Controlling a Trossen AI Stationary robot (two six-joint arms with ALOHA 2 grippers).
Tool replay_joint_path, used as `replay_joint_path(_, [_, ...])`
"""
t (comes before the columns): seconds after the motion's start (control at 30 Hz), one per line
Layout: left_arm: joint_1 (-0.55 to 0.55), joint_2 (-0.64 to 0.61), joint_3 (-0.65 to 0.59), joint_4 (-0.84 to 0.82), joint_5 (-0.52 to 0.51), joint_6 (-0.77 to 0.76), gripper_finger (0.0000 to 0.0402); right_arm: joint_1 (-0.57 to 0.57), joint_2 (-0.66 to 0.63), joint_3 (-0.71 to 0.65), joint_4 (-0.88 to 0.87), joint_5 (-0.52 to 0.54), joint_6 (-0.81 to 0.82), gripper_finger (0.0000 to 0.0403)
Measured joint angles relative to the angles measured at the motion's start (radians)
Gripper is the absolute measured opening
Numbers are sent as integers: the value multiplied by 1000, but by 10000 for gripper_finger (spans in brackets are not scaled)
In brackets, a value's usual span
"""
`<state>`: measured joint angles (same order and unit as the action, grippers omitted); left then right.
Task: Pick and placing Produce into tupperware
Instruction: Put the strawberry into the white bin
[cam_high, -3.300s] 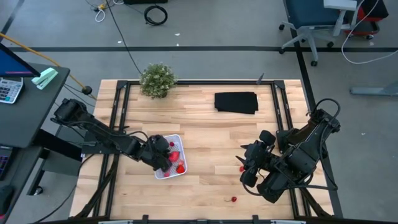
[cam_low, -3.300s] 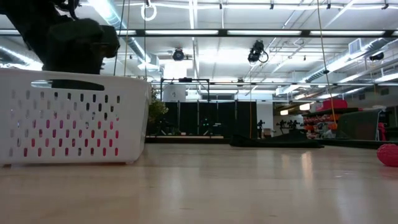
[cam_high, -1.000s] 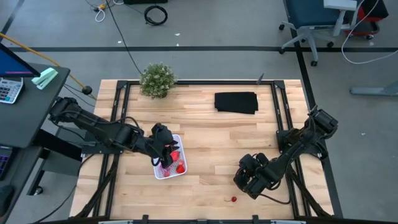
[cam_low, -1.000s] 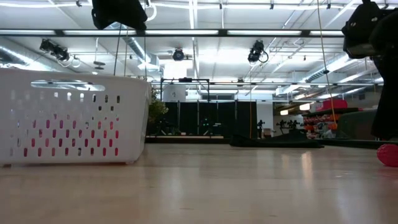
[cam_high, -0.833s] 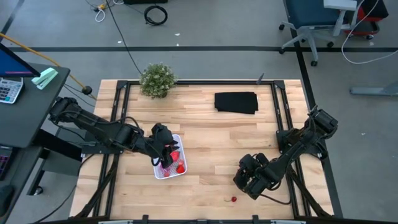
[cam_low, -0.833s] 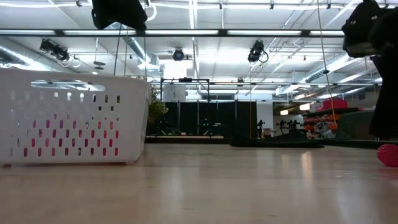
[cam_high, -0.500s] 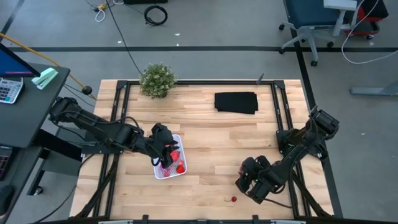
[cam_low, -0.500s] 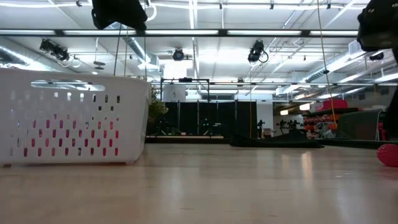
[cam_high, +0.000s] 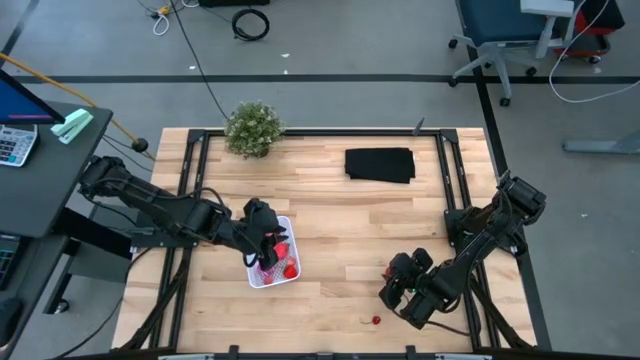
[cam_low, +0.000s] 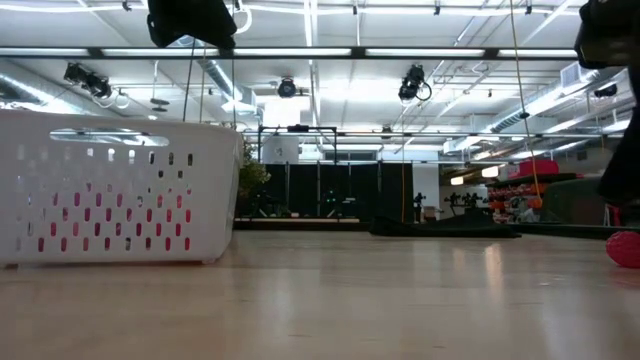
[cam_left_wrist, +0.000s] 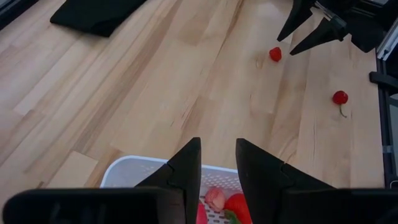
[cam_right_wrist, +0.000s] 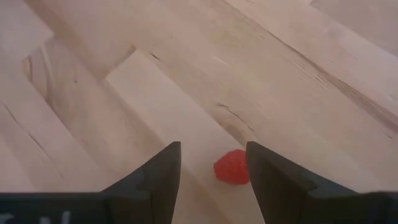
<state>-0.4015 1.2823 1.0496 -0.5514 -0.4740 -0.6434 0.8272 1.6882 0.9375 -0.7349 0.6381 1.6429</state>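
The white tupperware (cam_high: 258, 276) stands at the table's left and holds several red produce pieces (cam_high: 287, 266). My left gripper (cam_left_wrist: 217, 163) hovers open above its rim (cam_left_wrist: 123, 169), with nothing between the fingers. My right gripper (cam_right_wrist: 211, 152) is open and points down at the near right of the table. Its fingers stand on either side of a small red piece (cam_right_wrist: 232, 167) without touching it. That piece lies on the wood (cam_left_wrist: 275, 54). A red cherry with a stem (cam_high: 376, 320) lies nearer the front edge. The low view shows a pinkish-red piece (cam_low: 623, 248) at its right border.
A bushy green plant (cam_high: 252, 128) stands at the far left of the table. A flat black cloth (cam_high: 380, 164) lies at the far right. Bare wood stretches between the tupperware and my right gripper (cam_high: 392, 284).
My right gripper has come down a long way and turned at the wrist, and is now low over the small red piece. The produce and the tupperware lie as before.
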Motion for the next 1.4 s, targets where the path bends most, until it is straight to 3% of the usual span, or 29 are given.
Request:
replay_joint_path(0.67, [0, 0, 0, 0, 0, 0, 107, 20, 0, 0, 2, -8, -22, 190])
replay_joint_path(1.0, [0, 0, 0, 0, 0, 0, 107, 55, 0, 0, 2, 45, -21, 189])
replay_joint_path(1.4, [0, 0, 0, 0, 0, 0, 107, 54, 60, 0, 16, 17, -22, 188])
